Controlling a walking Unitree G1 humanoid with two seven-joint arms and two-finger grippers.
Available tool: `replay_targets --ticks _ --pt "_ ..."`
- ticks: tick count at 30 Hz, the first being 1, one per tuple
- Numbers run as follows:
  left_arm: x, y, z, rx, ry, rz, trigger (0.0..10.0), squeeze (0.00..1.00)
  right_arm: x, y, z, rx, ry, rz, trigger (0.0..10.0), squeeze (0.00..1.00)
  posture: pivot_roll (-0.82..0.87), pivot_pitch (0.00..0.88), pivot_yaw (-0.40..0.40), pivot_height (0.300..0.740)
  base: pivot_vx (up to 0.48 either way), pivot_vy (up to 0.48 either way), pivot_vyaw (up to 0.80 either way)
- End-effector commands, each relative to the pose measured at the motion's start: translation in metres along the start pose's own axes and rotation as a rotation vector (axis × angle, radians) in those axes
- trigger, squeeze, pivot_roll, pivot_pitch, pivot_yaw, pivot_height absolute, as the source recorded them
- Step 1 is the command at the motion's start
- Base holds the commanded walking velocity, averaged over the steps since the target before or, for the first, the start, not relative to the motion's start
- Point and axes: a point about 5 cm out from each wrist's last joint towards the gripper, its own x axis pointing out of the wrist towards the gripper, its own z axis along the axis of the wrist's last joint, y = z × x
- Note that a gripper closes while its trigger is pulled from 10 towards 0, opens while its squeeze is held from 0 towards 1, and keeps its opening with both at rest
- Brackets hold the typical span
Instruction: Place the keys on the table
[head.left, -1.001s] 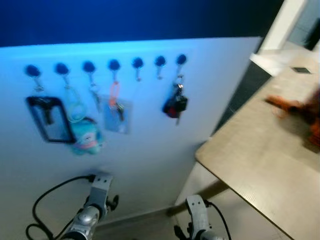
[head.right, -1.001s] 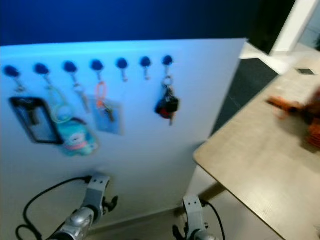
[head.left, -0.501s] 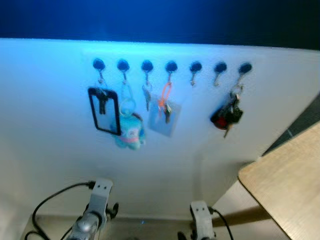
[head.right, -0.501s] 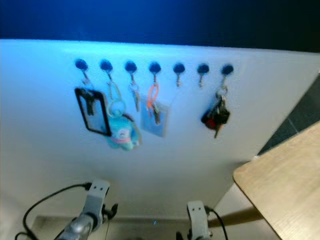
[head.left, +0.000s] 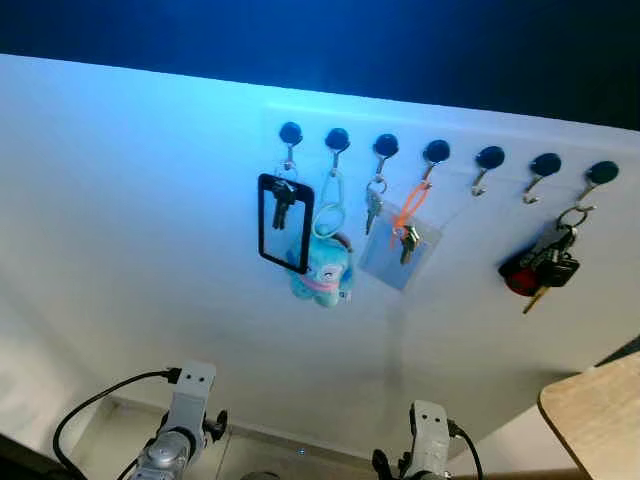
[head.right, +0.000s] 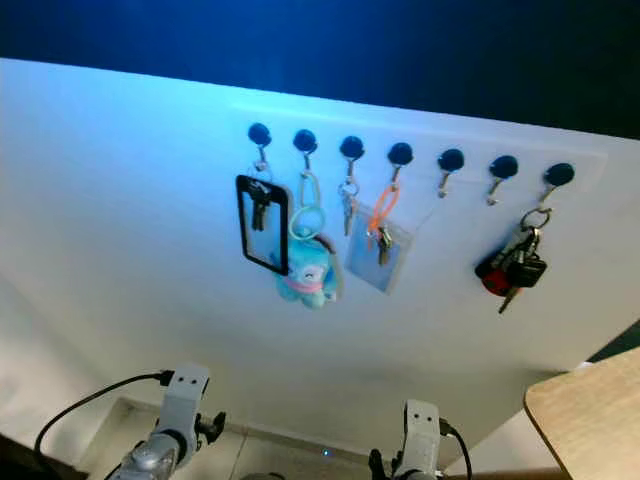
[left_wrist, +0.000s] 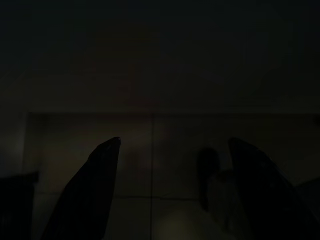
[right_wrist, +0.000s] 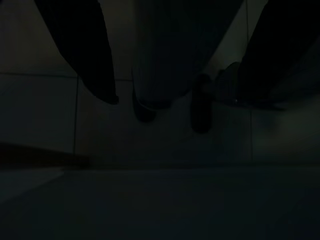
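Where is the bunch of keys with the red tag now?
The keys hang from the rightmost hook on the white wall, right of the two empty hooks, above the table corner.

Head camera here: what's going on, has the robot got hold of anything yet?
Nothing is held yet. The robot faces a white board with a row of hooks. The bunch of keys hangs from the hook farthest to the robot's right, untouched. Both arms hang low; the left gripper and right gripper are open over the floor. A corner of the wooden table sits to the right.
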Motion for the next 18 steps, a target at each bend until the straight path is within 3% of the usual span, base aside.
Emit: replay_targets --ticks 1,4,11,18 --pt "-0.0001 0.0002 -0.0004 -0.008 0.001 -0.001 10.0 0.00 -0.0003 -0.0008 -0.0019 0.016 0.008 -0.010 10.0 0.00 0.08 0.006 -0.029 0.740 0.000 0.000 0.00" --pt "-0.0005 0.0017 -0.0007 0.001 0.004 -0.006 10.0 0.00 -0.0001 -0.0001 -0.0015 0.025 0.007 -0.011 10.0 0.00 0.08 0.002 -0.027 0.740 0.000 0.086 0.00" --pt "-0.0005 0.0032 -0.0001 0.009 0.002 -0.008 10.0 0.00 0.0001 0.0010 -0.0008 0.042 0.002 -0.010 10.0 0.00 0.07 0.000 -0.026 0.740 0.000 0.456 0.00" --pt "0.0003 0.0020 0.0033 0.043 -0.011 -0.011 10.0 0.00 0.0001 0.0009 -0.0006 0.045 0.002 -0.009 10.0 0.00 0.08 0.003 -0.026 0.740 0.000 0.000 0.00"
